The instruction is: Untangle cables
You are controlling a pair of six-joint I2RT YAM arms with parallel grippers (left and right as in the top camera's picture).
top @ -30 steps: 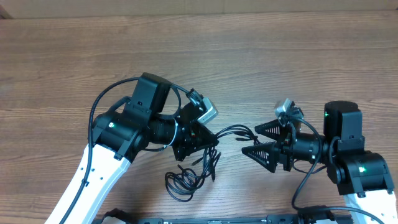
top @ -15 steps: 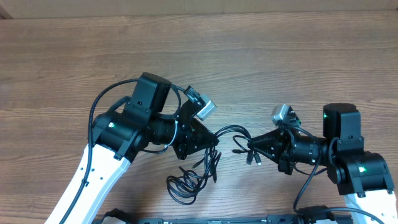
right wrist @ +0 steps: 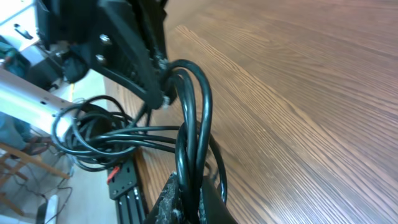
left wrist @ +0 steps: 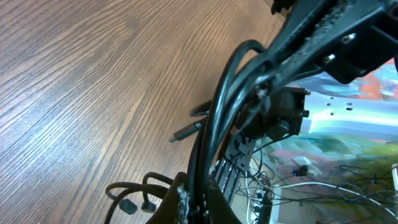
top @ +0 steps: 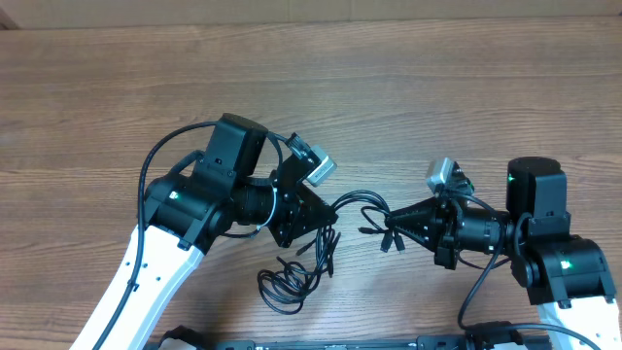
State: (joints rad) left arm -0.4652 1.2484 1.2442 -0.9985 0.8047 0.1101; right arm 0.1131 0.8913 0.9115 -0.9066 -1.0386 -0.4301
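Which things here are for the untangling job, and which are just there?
For the job:
the cables
the left claw, shut on the cables
the right claw, shut on them too

Just there:
the wooden table
the thick arm wire
the wrist camera

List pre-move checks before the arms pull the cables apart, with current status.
1. Grip of left jaws on the cables: ok, cords are pinched in the left wrist view.
2. Grip of right jaws on the cables: ok, cords are pinched in the right wrist view.
3. Cords between the two grips separated: not ok, several run bunched together.
4. Each arm holds a different cord: cannot tell.
5. No knots in the loose loops hanging below the left jaws: cannot tell, they overlap.
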